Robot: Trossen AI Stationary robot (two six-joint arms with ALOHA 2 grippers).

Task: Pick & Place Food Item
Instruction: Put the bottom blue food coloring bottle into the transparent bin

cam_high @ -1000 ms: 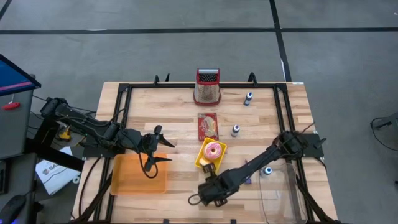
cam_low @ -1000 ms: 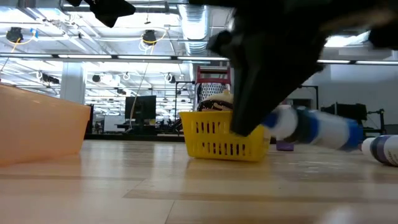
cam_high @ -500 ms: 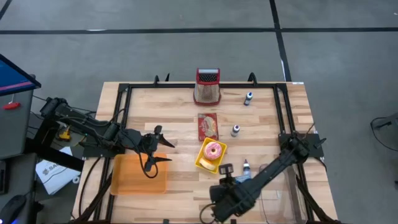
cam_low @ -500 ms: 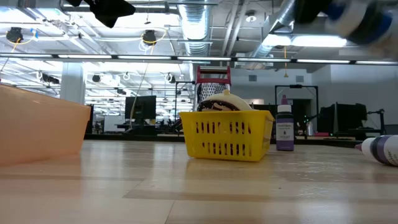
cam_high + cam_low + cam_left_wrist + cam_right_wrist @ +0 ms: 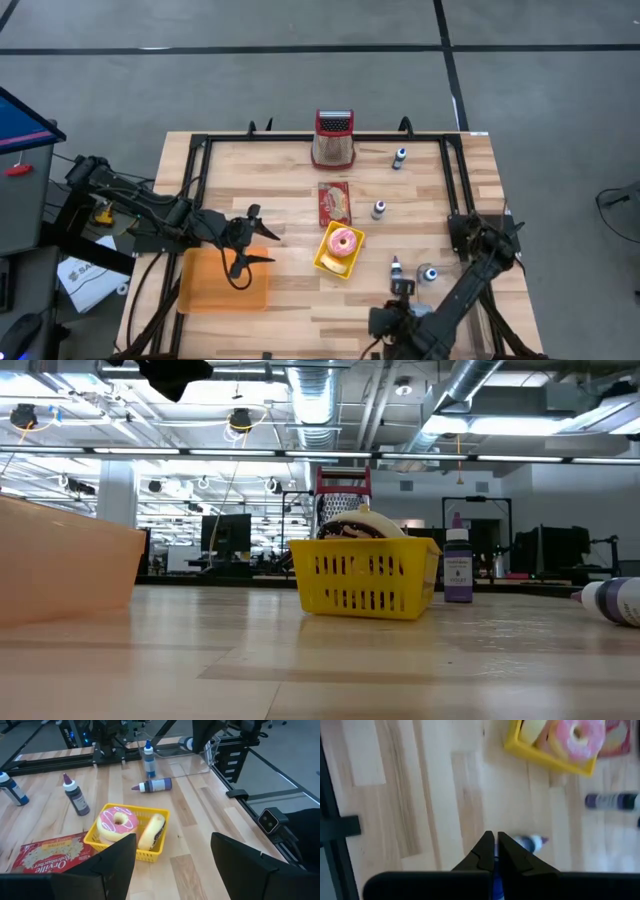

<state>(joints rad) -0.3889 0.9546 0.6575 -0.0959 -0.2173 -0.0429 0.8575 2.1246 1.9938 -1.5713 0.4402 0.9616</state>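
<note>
Centrally on the tabletop [image 5: 290, 190] sits a yellow basket [image 5: 339, 250] holding a pink-frosted donut [image 5: 344, 241] and a pale, chocolate-striped pastry [image 5: 151, 831] beside it. Just behind the basket lies a red popcorn box [image 5: 335, 202], and further back, at the far edge, stands a metal grater [image 5: 334, 137] with a red top. Small bottles are scattered to the right of the basket: one standing beside the popcorn box [image 5: 379, 209], one near the far right corner [image 5: 400, 157], a purple one lying on its side near the basket [image 5: 458, 567], and a blue-capped one standing upright toward the right frame rail. An orange tray [image 5: 222, 280] lies at the near left, well apart from the basket.

The left end effector [image 5: 246, 247] hovers above the far right part of the orange tray, its fingers [image 5: 112, 865] spread apart with nothing between them, pointing toward the basket. Its arm stretches in low from the left edge. The right end effector [image 5: 494, 851] is drawn back to the near edge of the tabletop, raised and aimed downward, its fingers pressed together; whether anything is pinched between them cannot be told. Its arm runs diagonally from the right mount.
</note>
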